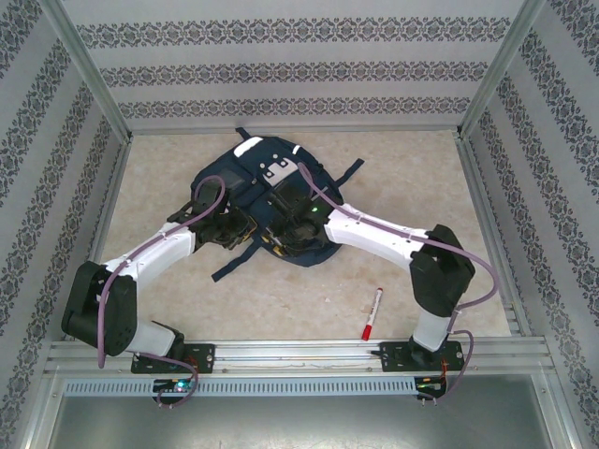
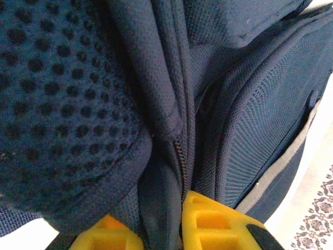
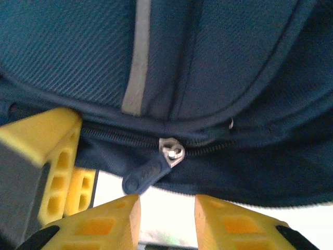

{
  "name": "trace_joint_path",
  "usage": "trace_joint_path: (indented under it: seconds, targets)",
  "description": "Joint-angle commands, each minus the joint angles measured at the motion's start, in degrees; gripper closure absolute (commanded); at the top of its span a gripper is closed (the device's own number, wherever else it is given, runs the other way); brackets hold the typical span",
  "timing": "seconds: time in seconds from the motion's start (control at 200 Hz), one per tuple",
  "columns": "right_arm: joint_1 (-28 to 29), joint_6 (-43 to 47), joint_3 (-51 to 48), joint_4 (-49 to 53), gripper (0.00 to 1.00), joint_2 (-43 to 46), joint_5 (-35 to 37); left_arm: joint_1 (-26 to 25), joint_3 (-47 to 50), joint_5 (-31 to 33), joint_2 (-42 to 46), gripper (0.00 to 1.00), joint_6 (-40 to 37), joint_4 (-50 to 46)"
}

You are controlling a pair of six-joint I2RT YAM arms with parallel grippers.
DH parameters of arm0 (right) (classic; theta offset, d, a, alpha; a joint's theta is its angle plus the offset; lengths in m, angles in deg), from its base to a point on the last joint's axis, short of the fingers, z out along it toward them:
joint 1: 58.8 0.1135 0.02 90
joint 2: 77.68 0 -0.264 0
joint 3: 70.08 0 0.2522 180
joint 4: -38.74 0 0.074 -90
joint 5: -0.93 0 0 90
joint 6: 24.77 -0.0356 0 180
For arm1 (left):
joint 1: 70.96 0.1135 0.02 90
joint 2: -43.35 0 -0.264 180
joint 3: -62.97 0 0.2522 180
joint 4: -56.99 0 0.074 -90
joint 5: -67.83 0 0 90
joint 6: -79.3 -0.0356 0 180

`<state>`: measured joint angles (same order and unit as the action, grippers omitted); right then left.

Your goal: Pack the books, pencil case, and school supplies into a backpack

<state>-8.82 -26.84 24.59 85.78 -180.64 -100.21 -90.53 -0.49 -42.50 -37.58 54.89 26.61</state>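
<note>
The navy backpack [image 1: 267, 192] lies flat in the middle of the table, with both grippers at its near edge. My left gripper [image 2: 161, 229] is shut on a fold of backpack fabric [image 2: 158, 198] beside a zipper line. My right gripper [image 3: 166, 221] is open just below the backpack's zipper. The dark blue zipper pull [image 3: 146, 174] hangs from the metal slider [image 3: 171, 150], just above the left fingertip and outside the gap. The red-capped white marker [image 1: 372, 312] lies on the table to the right, near the right arm's base. The books and pencil case are hidden.
Patterned walls and metal posts enclose the table on three sides. A backpack strap [image 1: 234, 265] trails toward the near edge. A yellow finger of the left gripper [image 3: 52, 151] sits close on the left in the right wrist view.
</note>
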Motion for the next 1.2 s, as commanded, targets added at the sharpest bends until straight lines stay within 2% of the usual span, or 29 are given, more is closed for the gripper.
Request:
trace_joint_path:
  seconds: [0.0,0.175,0.355,0.605,0.754,0.894,1.194]
  targets:
    - [-0.4,-3.3,1.5,-1.2,0.68,-2.9,1.3,-1.1,0.8,-1.9,2.4,0.92,2.0,7.8]
    - [-1.0,-3.3,2.3,-2.6,0.73,-5.6,3.2,-1.4,0.7,-2.4,2.0,0.92,2.5,8.0]
    - [-2.2,-3.9,1.6,-4.2,0.68,-6.9,3.2,-1.4,0.6,-1.9,2.2,0.92,2.4,7.7]
    - [-2.1,-4.0,2.4,-6.9,0.68,-8.6,1.2,-1.4,1.8,-1.6,2.5,0.92,2.7,7.3]
    - [-1.2,-3.9,0.0,-7.6,0.88,-7.4,1.6,-1.4,1.8,-0.5,2.6,0.92,1.8,7.0]
    - [-1.3,-1.4,-4.0,-7.6,1.0,-3.7,2.6,-0.9,1.2,2.0,2.8,0.92,-1.0,4.4]
    - [-4.9,4.5,-18.3,-6.5,1.0,6.5,3.1,2.6,2.9,4.1,3.0,0.94,-4.6,4.3]
